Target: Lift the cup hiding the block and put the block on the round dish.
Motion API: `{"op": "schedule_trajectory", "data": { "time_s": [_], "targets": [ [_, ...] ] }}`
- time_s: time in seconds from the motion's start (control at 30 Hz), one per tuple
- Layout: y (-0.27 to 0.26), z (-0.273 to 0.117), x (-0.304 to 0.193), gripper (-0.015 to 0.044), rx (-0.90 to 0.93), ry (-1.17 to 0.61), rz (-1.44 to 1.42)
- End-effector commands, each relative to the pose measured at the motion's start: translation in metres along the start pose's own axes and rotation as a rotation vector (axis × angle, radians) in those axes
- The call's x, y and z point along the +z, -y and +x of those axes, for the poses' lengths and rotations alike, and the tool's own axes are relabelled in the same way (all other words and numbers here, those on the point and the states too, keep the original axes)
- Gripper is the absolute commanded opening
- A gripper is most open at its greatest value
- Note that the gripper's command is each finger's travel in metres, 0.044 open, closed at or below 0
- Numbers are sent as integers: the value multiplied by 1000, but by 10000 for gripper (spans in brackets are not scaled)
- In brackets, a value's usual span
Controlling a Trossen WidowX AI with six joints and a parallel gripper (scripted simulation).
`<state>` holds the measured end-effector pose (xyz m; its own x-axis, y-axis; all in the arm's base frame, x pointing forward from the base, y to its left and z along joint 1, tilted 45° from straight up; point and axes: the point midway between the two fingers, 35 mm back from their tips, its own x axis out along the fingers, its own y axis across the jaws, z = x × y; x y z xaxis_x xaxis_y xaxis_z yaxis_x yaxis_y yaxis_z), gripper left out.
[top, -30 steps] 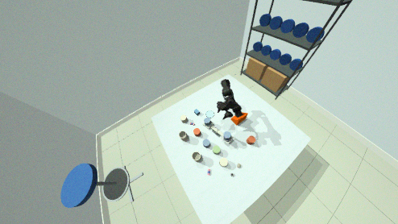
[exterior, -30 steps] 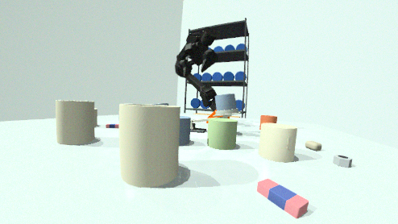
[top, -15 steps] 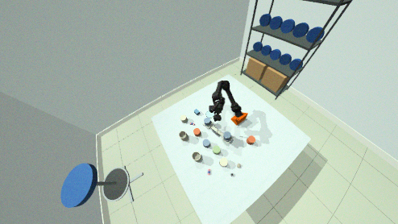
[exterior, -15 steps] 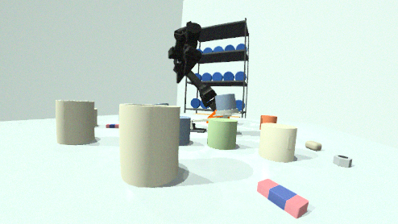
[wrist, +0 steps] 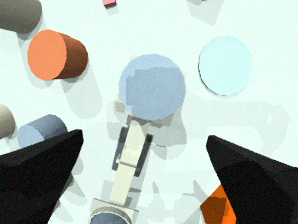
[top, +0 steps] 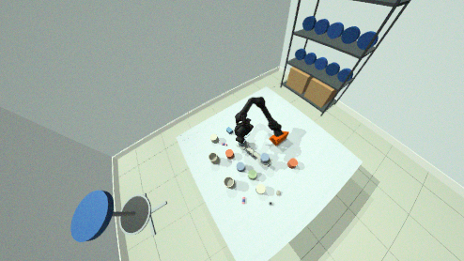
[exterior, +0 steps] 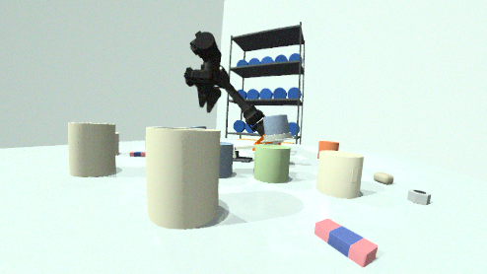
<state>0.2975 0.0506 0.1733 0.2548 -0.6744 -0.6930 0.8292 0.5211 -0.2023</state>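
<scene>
Fingers stand wide open with nothing between them; in the wrist view their tips lie on either side of the balance. Beyond the tips, nearly centred between them, one blue-grey cup covers most of its pan. The other balance cup appears at the lower edge, partly cut off. The pale round dish lies beyond the right-hand finger in that picture, just beside the nearer cup and apart from it. An orange cup is beyond the left-hand finger. The block is hidden from sight, and I cannot tell which cup covers it.

From the top, the fingers point down at one end of the balance and largely hide the cup there. The other cup sits at the opposite end, on the side toward the red-orange cup.

In the exterior view, the fingers hang above the desk. To their right in that picture, and lower, the visible balance cup rests behind a green cup.
</scene>
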Motion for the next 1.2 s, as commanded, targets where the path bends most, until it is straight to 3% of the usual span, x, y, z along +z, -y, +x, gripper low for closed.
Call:
{"op": "schedule_trajectory", "data": {
  "time_s": [0.0, 1.17],
  "targets": [
    [-1, 18, 17, 440, -62, -33, 149],
    [1, 68, 24, 440, -95, -47, 227]
  ]
}}
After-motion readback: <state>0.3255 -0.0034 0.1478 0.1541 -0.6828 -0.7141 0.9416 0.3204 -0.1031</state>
